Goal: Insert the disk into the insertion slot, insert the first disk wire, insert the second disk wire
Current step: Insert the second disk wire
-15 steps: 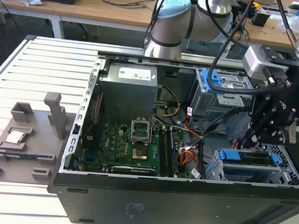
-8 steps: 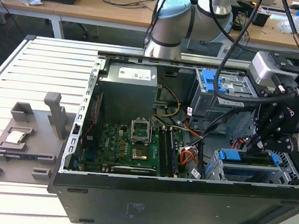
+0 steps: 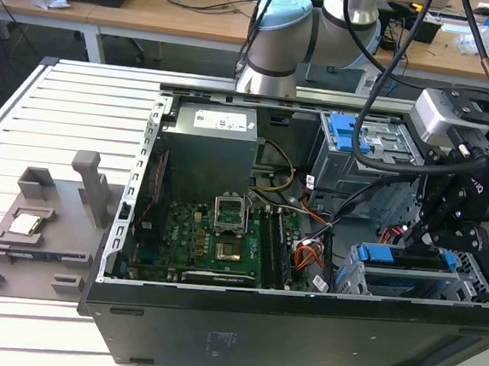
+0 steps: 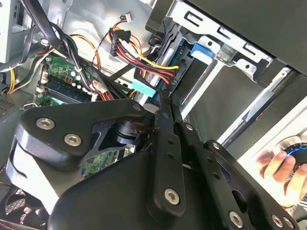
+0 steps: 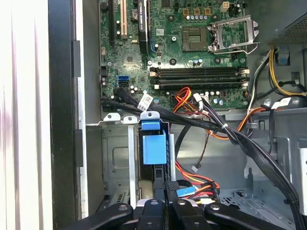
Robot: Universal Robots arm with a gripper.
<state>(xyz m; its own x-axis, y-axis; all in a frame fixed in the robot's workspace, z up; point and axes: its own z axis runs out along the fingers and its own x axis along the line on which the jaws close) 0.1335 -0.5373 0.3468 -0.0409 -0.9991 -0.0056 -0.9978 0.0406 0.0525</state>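
Observation:
The disk (image 3: 402,258), in its blue carrier (image 5: 154,145), sits in the insertion slot (image 3: 352,280), a grey metal cage (image 5: 114,160) at the exterior view's right of the open computer case. The first disk wire (image 4: 144,61), red and orange, runs to a dark plug (image 4: 165,73) at the disk's edge. My gripper (image 4: 162,99) is just behind the disk (image 4: 204,50), its black fingers drawn together beside the small blue plug (image 4: 143,88) of the second disk wire (image 5: 185,191). In the exterior view the gripper (image 3: 432,238) hangs over the cage.
The green motherboard (image 3: 214,240) covers part of the case floor, with the power supply (image 3: 209,141) behind it. A taller cage with a blue latch (image 3: 351,137) stands behind the slot. Black cables (image 5: 206,125) cross nearby. A grey fixture (image 3: 39,229) lies outside. A person's hand (image 4: 283,165) shows beyond the case.

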